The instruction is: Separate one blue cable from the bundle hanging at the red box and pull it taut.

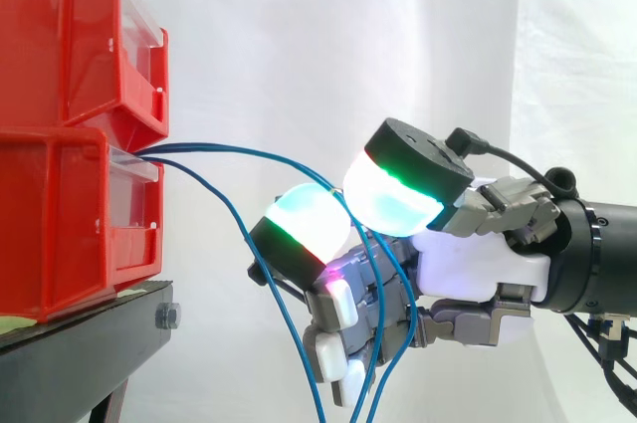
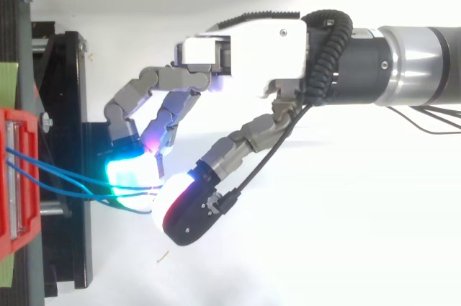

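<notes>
Blue against the white curtain (image 1: 348,45): finds the blue cables (image 1: 249,152) leaving the front lip of the lower red box (image 1: 60,224), just under the upper red bin (image 1: 70,35). Places the hand (image 1: 468,264) well out from that box and about level with it, with curled fingers and glowing pads (image 1: 309,219) set against the thumb (image 2: 184,212). Traces two of the cables from the box into the gap between pad and thumb. Reads that as a pinch on those cables. Spots one more strand sagging loose nearer the box, then dropping down beside the hand.

Judges the step as mid-separation: more than one cable apparently caught, slack arcs, nothing taut yet. Calls next for shedding all but a single strand, then drawing straight away from the box until the arc flattens.

Cannot tell what lies inside either container beyond the cables emerging at the lower box's lip. Notes box and bin stacked on the black stand (image 1: 90,328).
</notes>
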### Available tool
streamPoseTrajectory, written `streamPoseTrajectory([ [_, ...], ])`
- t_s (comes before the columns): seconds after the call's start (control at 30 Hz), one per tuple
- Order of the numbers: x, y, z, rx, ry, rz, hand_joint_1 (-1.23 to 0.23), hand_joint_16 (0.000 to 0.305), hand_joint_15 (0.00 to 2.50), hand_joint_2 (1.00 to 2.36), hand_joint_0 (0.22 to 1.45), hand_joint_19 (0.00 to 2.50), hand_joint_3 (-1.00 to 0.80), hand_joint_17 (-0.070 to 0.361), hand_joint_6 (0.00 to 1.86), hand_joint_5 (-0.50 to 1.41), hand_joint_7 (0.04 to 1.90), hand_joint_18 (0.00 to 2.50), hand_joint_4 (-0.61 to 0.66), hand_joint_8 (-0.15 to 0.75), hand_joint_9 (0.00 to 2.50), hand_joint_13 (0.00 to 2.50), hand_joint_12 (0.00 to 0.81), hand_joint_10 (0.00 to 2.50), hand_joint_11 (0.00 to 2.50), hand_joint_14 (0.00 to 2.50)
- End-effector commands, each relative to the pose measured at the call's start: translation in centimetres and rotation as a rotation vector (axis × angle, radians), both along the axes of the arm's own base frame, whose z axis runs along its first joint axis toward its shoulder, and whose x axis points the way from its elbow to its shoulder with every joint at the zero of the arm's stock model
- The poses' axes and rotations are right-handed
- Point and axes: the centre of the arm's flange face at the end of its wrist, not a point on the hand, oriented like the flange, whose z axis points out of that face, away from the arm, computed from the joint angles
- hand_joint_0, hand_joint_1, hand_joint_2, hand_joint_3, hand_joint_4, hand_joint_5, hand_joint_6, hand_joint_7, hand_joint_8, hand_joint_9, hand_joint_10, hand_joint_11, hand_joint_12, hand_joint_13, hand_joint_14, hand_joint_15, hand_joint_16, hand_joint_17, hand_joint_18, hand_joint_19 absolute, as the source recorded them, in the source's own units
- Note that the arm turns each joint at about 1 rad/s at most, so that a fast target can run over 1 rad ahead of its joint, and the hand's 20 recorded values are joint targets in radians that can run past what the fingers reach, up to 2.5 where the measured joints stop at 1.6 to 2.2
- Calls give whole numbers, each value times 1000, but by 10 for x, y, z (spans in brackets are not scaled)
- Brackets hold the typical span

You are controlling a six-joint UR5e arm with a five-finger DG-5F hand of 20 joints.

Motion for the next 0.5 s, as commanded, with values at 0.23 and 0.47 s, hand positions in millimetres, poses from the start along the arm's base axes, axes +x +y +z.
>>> streamPoseTrajectory([
  [0.23, 0, 1, 1, 2, -1, -2, -803, 49, 521, 1016, 662, 515, -264, 111, 855, -196, 1112, 894, 127, 350, 779, 855, 397, 16, 728, 18],
  [0.47, 1, 1, 1, 1, -4, -4, -765, 53, 505, 1015, 663, 526, -127, 118, 837, -198, 1037, 903, 184, 355, 763, 834, 415, 14, 707, 17],
])
